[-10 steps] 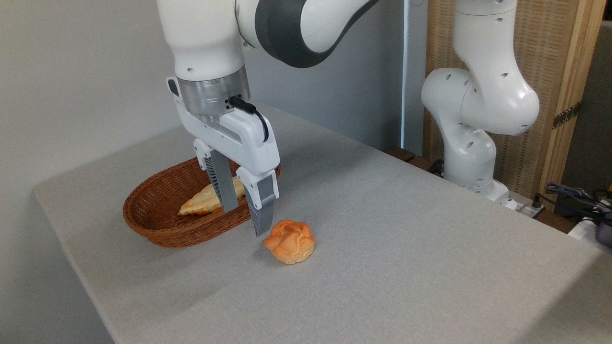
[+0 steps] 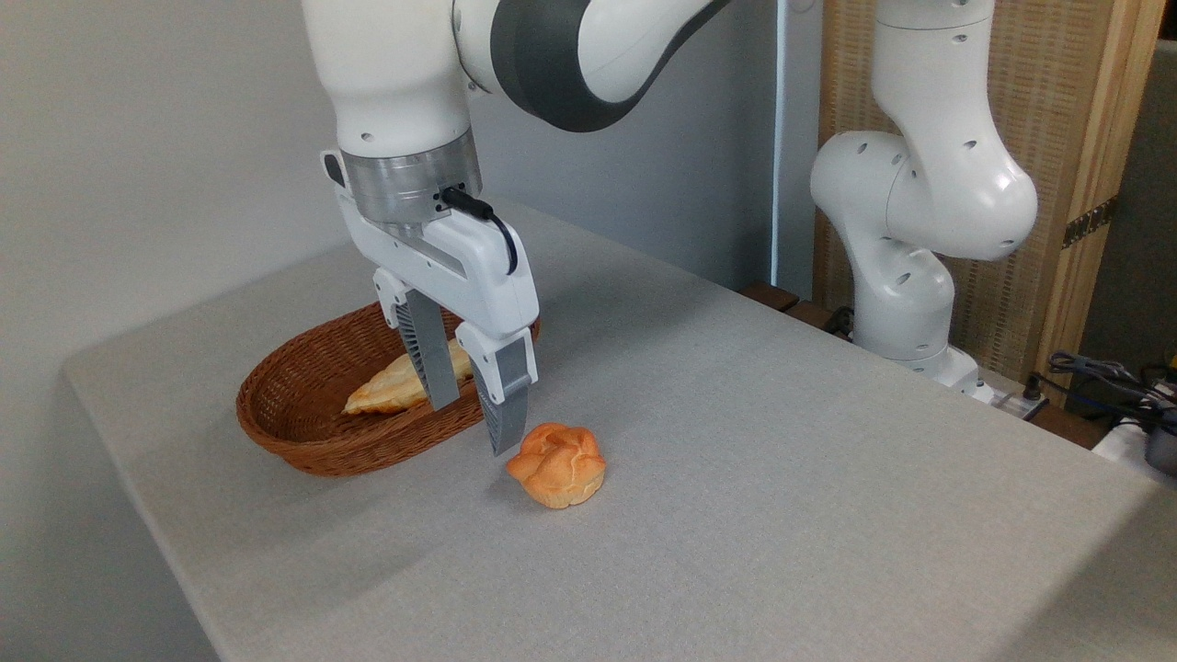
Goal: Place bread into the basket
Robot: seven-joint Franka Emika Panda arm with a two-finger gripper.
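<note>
The bread (image 2: 557, 465), a small knobbly orange-golden bun, lies on the grey table just right of the basket. The basket (image 2: 294, 428) is a shallow oval of reddish-brown wicker at the left. My gripper (image 2: 474, 428) hangs open above the basket's right end, fingers pointing down with nothing between them. Its right fingertip (image 2: 503, 439) hovers just left of the bread and looks apart from it. The left finger crosses in front of the basket's inside.
A long pale-golden pointed pastry (image 2: 397, 389) lies inside the basket, partly behind my fingers. The arm's white base (image 2: 906, 303) stands at the table's back right, with cables (image 2: 1103, 377) beyond it. The table edge (image 2: 161, 542) runs close at the front left.
</note>
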